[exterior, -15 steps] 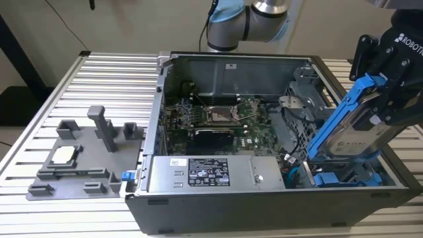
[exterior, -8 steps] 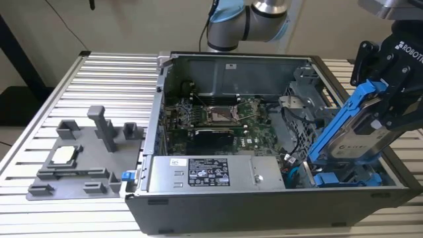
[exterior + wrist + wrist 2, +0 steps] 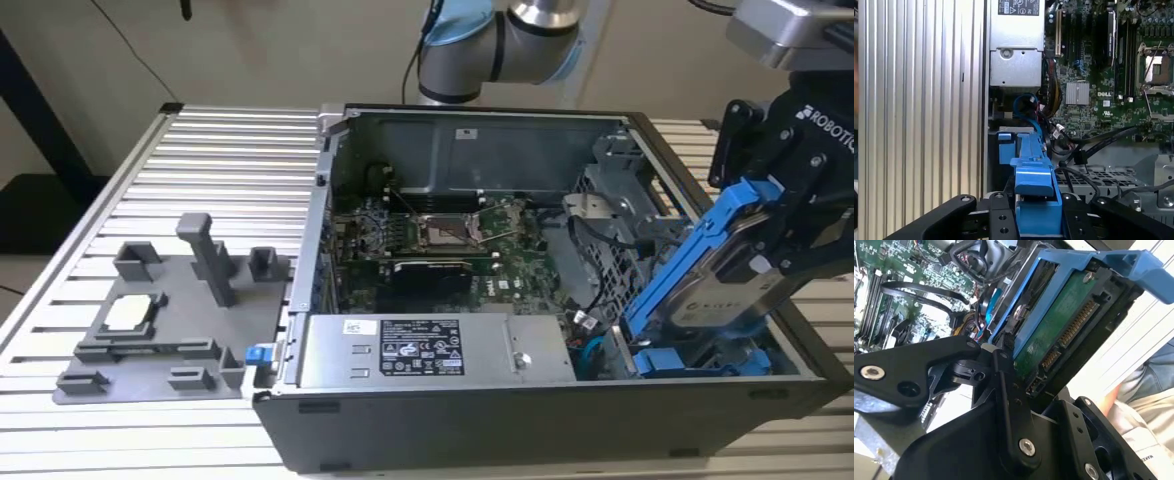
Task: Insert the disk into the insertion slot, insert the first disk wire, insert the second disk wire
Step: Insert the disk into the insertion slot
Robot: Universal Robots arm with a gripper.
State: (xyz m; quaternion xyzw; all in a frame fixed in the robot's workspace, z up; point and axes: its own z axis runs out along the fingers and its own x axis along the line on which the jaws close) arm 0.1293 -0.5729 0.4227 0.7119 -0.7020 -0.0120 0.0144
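My gripper (image 3: pixel 761 225) is shut on the disk (image 3: pixel 718 285), a silver drive in a bright blue carrier (image 3: pixel 674 265). The disk hangs steeply tilted over the open computer case's front corner, on the exterior view's right. Its lower end reaches down at the insertion slot (image 3: pixel 694 362), the grey cage bay with blue parts at its bottom. In the second wrist view the disk's green underside (image 3: pixel 1064 325) and connector show between the black fingers (image 3: pixel 1004 390). The first wrist view looks along the carrier's edge (image 3: pixel 1030 170). Loose black cables (image 3: pixel 1079 150) and a blue cable (image 3: pixel 1026 100) lie close by; I cannot tell which are the disk wires.
A grey power supply box (image 3: pixel 414 350) lies along the case's front wall. The green motherboard (image 3: pixel 441 240) is behind it. A grey fixture plate (image 3: pixel 160 310) sits on the slatted table (image 3: pixel 200 160) at the exterior view's left. A person's clothing (image 3: pixel 1149 385) shows beyond the case.
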